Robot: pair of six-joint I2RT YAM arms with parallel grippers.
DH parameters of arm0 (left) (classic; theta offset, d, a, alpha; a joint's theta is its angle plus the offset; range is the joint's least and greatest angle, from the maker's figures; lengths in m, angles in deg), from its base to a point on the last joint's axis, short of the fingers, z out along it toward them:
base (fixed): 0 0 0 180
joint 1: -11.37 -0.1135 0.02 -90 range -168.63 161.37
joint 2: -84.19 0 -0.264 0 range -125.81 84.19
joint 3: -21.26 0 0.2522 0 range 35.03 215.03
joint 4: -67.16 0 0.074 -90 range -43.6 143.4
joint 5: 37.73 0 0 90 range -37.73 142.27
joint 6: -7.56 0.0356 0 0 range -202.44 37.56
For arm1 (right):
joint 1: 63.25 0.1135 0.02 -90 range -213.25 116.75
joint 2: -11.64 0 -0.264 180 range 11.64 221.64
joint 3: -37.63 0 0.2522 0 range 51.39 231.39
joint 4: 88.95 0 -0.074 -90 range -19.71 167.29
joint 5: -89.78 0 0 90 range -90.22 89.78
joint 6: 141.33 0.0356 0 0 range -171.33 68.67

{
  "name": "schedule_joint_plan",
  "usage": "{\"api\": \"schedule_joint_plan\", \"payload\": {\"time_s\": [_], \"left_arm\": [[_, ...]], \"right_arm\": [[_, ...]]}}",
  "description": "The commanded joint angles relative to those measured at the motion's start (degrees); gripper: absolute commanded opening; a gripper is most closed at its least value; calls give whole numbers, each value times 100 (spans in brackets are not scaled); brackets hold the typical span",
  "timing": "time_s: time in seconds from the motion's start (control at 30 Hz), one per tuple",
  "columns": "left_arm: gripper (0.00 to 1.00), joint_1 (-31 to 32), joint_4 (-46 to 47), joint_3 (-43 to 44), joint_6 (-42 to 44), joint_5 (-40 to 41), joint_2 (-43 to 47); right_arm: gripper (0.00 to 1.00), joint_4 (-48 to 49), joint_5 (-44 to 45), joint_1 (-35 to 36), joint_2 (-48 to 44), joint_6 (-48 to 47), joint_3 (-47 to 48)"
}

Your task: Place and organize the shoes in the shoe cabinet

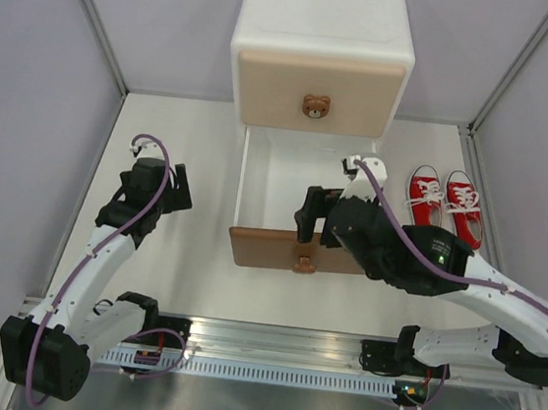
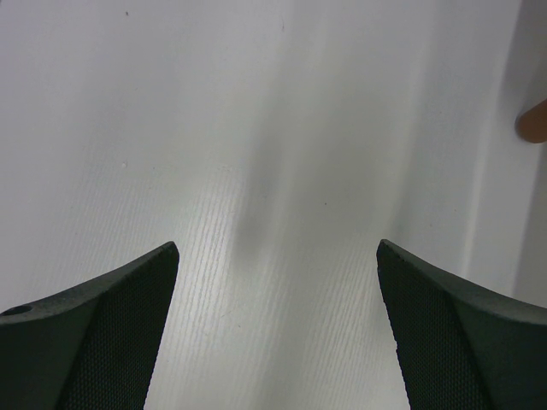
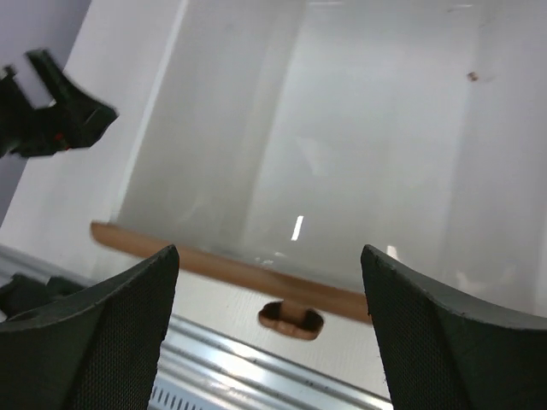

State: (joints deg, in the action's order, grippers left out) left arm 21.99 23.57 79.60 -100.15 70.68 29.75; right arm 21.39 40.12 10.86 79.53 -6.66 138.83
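Observation:
The shoe cabinet (image 1: 323,42) stands at the back, its beige upper drawer closed. Its lower drawer (image 1: 269,180) is pulled out toward me; the part of its white inside that shows is bare, and its brown front (image 1: 269,248) is nearest me. A pair of red shoes (image 1: 444,205) lies on the table right of the drawer, toes away from me. My right gripper (image 1: 304,224) hovers open over the drawer's front edge; in the right wrist view the brown front (image 3: 231,272) and its knob (image 3: 291,319) show between the open fingers (image 3: 269,249). My left gripper (image 1: 179,190) is open over bare table (image 2: 278,246).
Grey walls close in the white table (image 1: 201,147) on the left, right and back. A metal rail (image 1: 277,349) runs along the near edge by the arm bases. A brown bit (image 2: 534,121) shows at the right edge of the left wrist view.

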Motion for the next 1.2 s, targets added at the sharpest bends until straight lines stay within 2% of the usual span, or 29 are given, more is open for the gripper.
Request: {"api": "schedule_joint_plan", "payload": {"time_s": [0.0, 0.07, 0.1, 0.3, 0.4, 0.8, 1.17], "left_arm": [[98, -24, 214, -63, 207, 83, 47], [99, -24, 223, -72, 207, 83, 38], [99, -24, 214, -72, 207, 75, 38], [98, -24, 223, -72, 216, 75, 21], [99, -24, 214, -63, 207, 40, 12], [99, -24, 214, -37, 198, -75, -67], [99, -24, 223, -37, 190, -128, -50]], "right_arm": [[90, -62, -183, -989, -40, -695, 133], [89, 78, -516, -1528, -49, -1054, 54], [89, 123, -657, -2079, -40, -1161, 28], [90, 676, -1554, -3777, 65, -1671, -481], [90, 949, -2099, -4349, 206, -1785, -806], [87, 1239, -3374, -4510, 277, -1777, -948], [87, 967, -3621, -4501, 83, -1839, -895]]}}
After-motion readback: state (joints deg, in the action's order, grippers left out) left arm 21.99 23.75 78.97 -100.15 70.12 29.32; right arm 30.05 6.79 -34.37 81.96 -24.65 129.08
